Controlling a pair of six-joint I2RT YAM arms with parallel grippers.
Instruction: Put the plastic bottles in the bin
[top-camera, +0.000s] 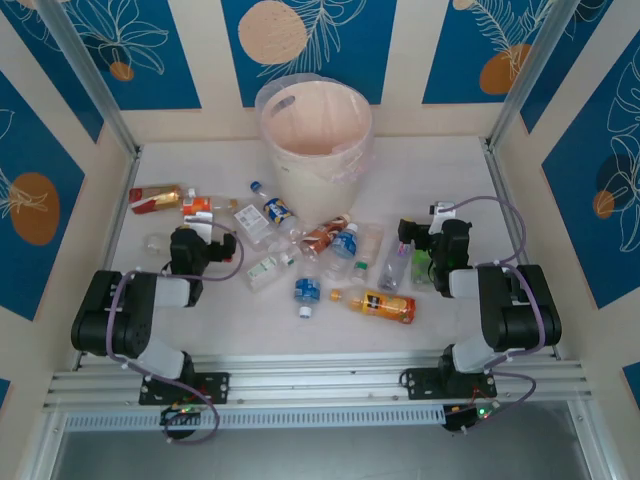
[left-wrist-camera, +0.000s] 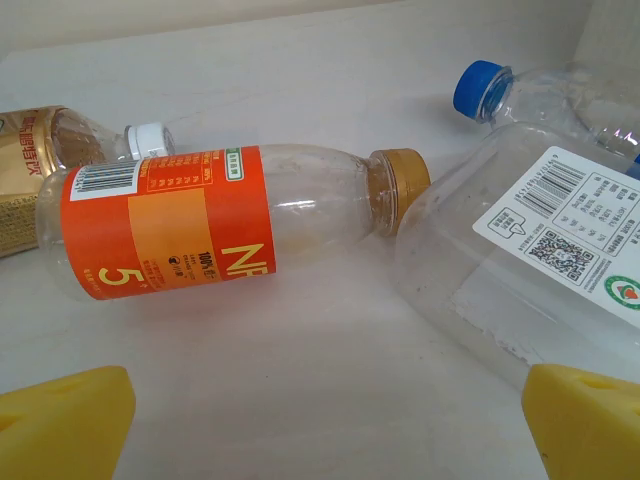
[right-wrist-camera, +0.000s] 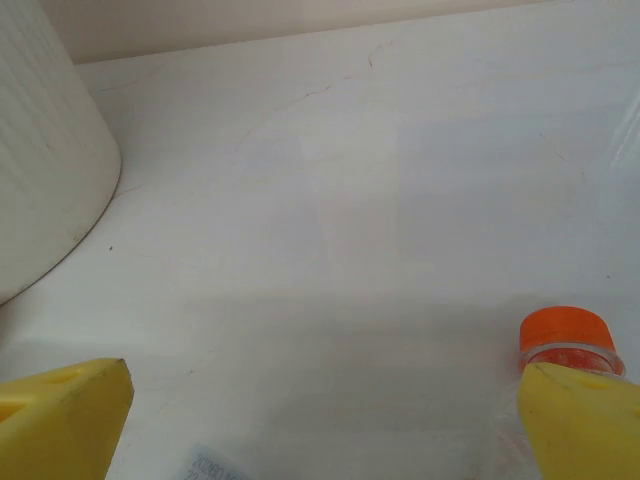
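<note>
Pale pink-cream plastic makes up the bin (top-camera: 318, 165), which stands at the far middle of the table (top-camera: 450, 170) in the top view. The plastic bottles (top-camera: 307, 290) lie strewn in front of it, between the arms. The left gripper (top-camera: 203, 233) and right gripper (top-camera: 432, 222) sit at either end of the scatter, empty. In the left wrist view the yellow fingers (left-wrist-camera: 65, 420) stand wide apart over bare tabletop, just short of an orange-labelled bottle (left-wrist-camera: 230, 215) on its side. It has a gold cap and a barcode, and reads "100%", a large "5" and "N". To its right lies a clear bottle (left-wrist-camera: 520, 260) with a white label carrying a QR code, and beyond that a blue cap (left-wrist-camera: 482, 88). In the right wrist view the fingers (right-wrist-camera: 60, 420) are equally spread. The bin's ribbed wall is at left and an orange cap (right-wrist-camera: 565, 335) is beside the right finger.
</note>
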